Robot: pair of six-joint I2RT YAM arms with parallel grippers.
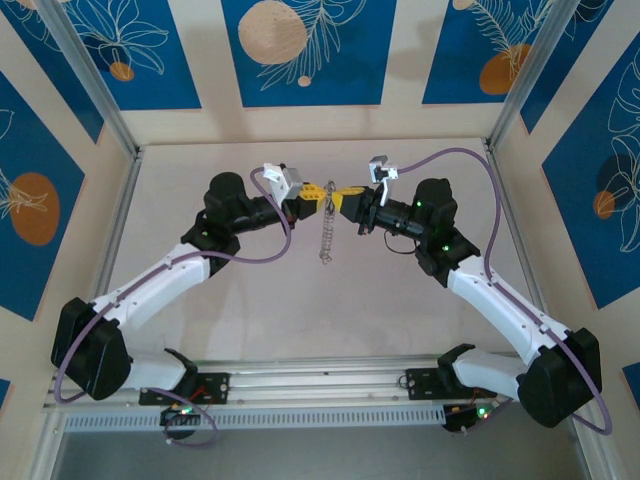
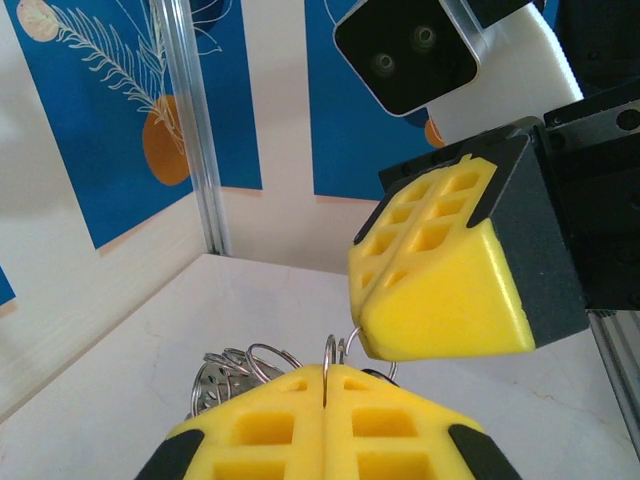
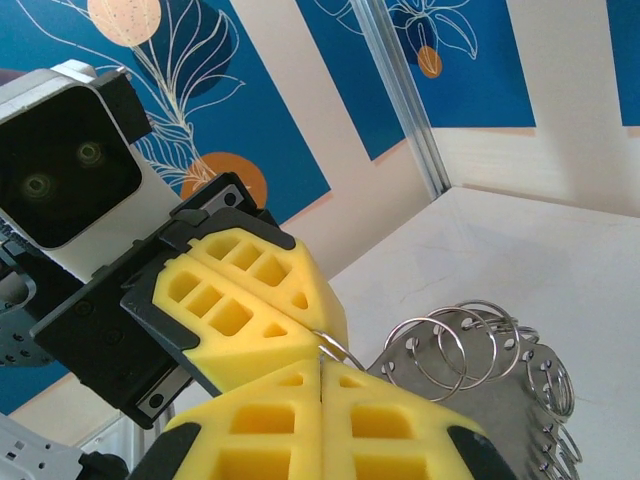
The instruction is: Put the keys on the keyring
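The keyring [image 1: 324,235] is a floppy silvery strip edged with many small wire rings. It trails from the spot where both grippers meet over the middle of the table. My left gripper [image 1: 321,194] is shut on one of its wire rings, pinched in the seam between the yellow pads [image 2: 325,378]. My right gripper [image 1: 339,197] is shut on a ring right beside it [image 3: 320,372], tip to tip with the left gripper [image 3: 310,325]. Loose rings of the keyring [image 2: 245,362] [image 3: 462,345] hang beyond the pads. I cannot make out the keys.
The pale table [image 1: 200,190] is walled by cream panels with blue leaf prints and aluminium posts [image 1: 90,80]. Purple cables loop off both arms. The arm bases sit on a rail [image 1: 320,385] at the near edge.
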